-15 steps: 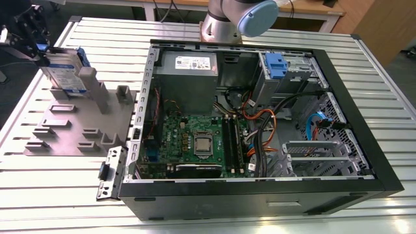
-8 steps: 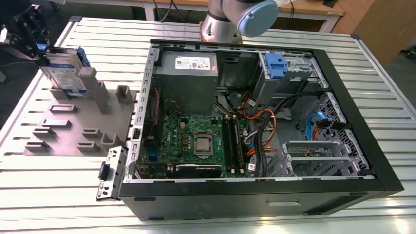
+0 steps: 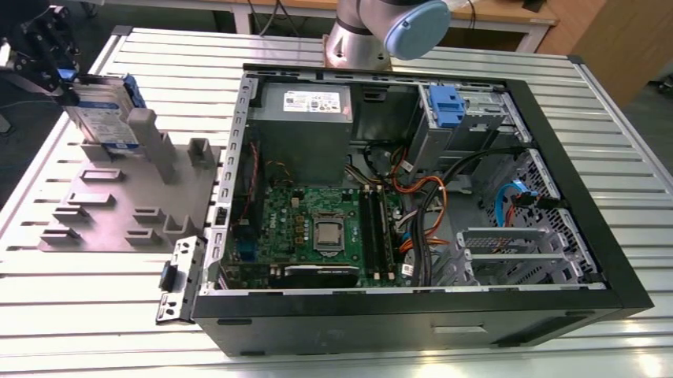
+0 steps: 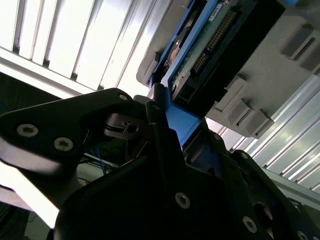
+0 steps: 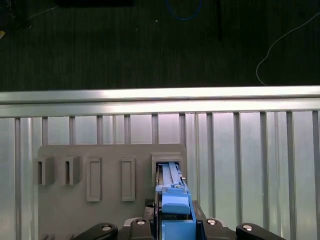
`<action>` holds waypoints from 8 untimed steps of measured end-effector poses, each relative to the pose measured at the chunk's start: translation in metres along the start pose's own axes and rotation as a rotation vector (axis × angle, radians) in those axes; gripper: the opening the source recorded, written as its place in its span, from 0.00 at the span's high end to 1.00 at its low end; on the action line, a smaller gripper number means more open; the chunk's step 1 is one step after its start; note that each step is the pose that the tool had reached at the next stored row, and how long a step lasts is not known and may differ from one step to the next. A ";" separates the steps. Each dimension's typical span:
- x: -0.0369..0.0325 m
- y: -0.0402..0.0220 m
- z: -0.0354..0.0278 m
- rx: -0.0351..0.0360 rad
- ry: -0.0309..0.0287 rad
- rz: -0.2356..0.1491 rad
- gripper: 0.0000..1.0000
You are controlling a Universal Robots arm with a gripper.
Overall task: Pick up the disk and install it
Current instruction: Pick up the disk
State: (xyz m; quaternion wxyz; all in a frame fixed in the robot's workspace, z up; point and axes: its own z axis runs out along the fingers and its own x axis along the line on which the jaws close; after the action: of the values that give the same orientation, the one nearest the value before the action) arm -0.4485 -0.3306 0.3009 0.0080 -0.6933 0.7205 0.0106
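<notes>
Exterior view's far left: gripper (image 3: 63, 77) above the table's corner, closed on the upper end of the disk (image 3: 103, 118).
Disk: upright, label side toward the exterior camera, blue rail (image 3: 131, 93) along one edge.
Disk's place: lower end among the back posts of the grey fixture (image 3: 116, 209), apart from the computer case (image 3: 589, 260).
Exterior view's middle to right: case lying open on its side, with motherboard (image 3: 315, 224), grey power supply (image 3: 305, 106) and a blue bracket (image 3: 446, 106) in the drive bay.
First wrist view alone: a look straight down the disk, edge-on, its far end seated in a raised slot (image 5: 167, 161) of the fixture, more slots in a row beside it.
Second wrist view alone: the disk's green circuit board (image 4: 215, 30), with the blue rail clamped between black fingers (image 4: 157, 117).
Arm's pose: base (image 3: 358, 43) planted behind the case, blue-capped joint (image 3: 415, 27) just above it.
Surface: slatted aluminium table (image 3: 610, 142).
Room: dark floor (image 5: 125, 45) beyond the table's edge, with loose cables (image 5: 280, 37) lying on it.
</notes>
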 end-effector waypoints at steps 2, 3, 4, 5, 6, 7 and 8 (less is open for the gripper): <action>0.0000 0.0000 -0.0010 -0.0001 0.0000 0.000 0.63; 0.0000 0.0000 -0.0014 0.0000 0.0000 0.000 0.63; 0.0000 0.0000 -0.0019 0.0000 0.0000 0.000 0.63; -0.0001 0.0000 -0.0023 0.0000 0.0000 0.000 0.63; -0.0001 0.0000 -0.0027 0.0001 -0.0001 0.000 0.63; -0.0001 0.0000 -0.0031 0.0000 -0.0001 0.000 0.63; -0.0001 0.0000 -0.0034 0.0001 -0.0001 0.000 0.63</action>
State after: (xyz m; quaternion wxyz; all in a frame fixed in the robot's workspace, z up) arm -0.4485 -0.3306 0.3043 0.0081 -0.6933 0.7205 0.0106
